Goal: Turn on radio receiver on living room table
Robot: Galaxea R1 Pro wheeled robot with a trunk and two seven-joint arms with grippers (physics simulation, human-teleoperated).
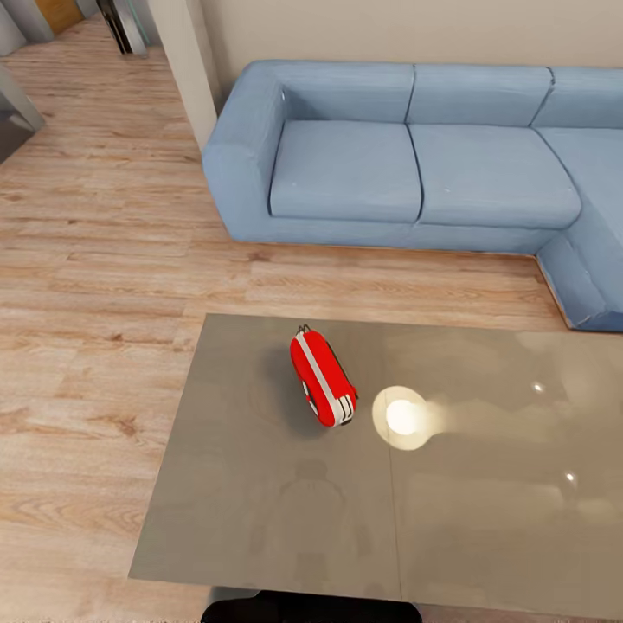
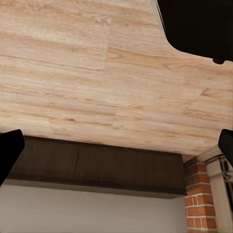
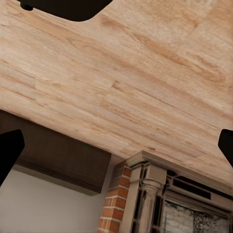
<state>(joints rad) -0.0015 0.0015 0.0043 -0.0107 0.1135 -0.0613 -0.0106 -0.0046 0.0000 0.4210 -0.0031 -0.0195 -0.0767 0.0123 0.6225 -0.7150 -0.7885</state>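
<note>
One radio receiver (image 1: 323, 378) lies on the table (image 1: 260, 484); both end effectors' fingers spread, released.

Left gripper (image 2: 116, 150): dark fingertips (image 2: 8, 150) spread wide apart, nothing between them.
Right gripper (image 3: 116, 148): fingertips (image 3: 8, 150) likewise wide apart, holding nothing.

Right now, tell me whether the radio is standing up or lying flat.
Lying down: the radio rests on the table, white band facing up.
</note>
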